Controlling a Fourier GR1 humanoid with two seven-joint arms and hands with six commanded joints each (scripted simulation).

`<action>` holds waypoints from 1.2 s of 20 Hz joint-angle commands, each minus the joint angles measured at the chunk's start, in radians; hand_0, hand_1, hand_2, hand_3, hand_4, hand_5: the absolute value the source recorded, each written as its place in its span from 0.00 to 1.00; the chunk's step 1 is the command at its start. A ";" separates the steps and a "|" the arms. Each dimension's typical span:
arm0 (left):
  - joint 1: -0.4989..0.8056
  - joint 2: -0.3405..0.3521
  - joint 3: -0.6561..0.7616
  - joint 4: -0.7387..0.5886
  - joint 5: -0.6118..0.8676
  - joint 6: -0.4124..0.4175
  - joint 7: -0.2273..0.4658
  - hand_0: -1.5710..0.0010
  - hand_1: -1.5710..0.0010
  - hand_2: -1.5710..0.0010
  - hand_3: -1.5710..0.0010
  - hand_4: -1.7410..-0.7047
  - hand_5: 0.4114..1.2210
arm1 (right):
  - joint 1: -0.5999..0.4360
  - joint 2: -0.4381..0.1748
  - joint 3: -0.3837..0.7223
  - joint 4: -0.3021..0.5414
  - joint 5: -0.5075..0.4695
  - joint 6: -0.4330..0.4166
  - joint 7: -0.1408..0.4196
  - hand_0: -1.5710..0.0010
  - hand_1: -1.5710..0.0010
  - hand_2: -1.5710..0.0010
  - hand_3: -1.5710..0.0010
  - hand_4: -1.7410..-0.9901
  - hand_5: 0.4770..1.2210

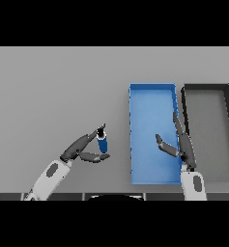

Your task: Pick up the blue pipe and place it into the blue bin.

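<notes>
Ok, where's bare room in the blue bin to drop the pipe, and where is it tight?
The blue bin's far half, toward its back wall, is bare. Its near right part is crowded: the right hand hangs open over it. The pipe sits in the left hand's fingers, left of the bin, with bare table between them.

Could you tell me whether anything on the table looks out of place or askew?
Nothing stands out. The blue pipe sits between the left hand's fingers, left of the blue bin; the right hand is open over that bin.
</notes>
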 commanded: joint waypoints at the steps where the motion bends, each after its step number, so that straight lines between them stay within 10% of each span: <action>1: -0.004 -0.002 -0.001 0.020 -0.009 -0.001 -0.017 1.00 1.00 1.00 1.00 0.60 0.06 | -0.005 0.004 0.003 -0.004 0.002 -0.003 0.002 1.00 1.00 1.00 1.00 0.71 0.21; 9: -0.062 -0.098 -0.018 0.125 -0.040 0.022 -0.034 1.00 1.00 1.00 1.00 0.61 0.06 | 0.016 -0.016 -0.006 -0.029 0.001 0.001 -0.014 1.00 1.00 1.00 1.00 0.71 0.23; 12: -0.056 -0.137 0.002 0.137 0.006 0.016 -0.063 0.99 0.90 0.80 0.82 0.48 0.25 | 0.020 -0.014 -0.007 -0.021 -0.002 0.004 -0.016 1.00 1.00 1.00 1.00 0.70 0.24; 16: -0.040 -0.171 0.012 0.139 0.036 0.014 -0.076 0.49 0.42 0.36 0.34 0.24 0.69 | 0.008 -0.010 -0.001 -0.023 -0.002 0.005 -0.012 1.00 1.00 1.00 1.00 0.69 0.24; 24: -0.016 -0.190 -0.008 0.070 -0.027 0.053 -0.121 0.08 0.07 0.06 0.06 0.25 0.95 | -0.018 -0.005 -0.010 0.001 -0.019 0.009 0.008 1.00 1.00 1.00 1.00 0.70 0.21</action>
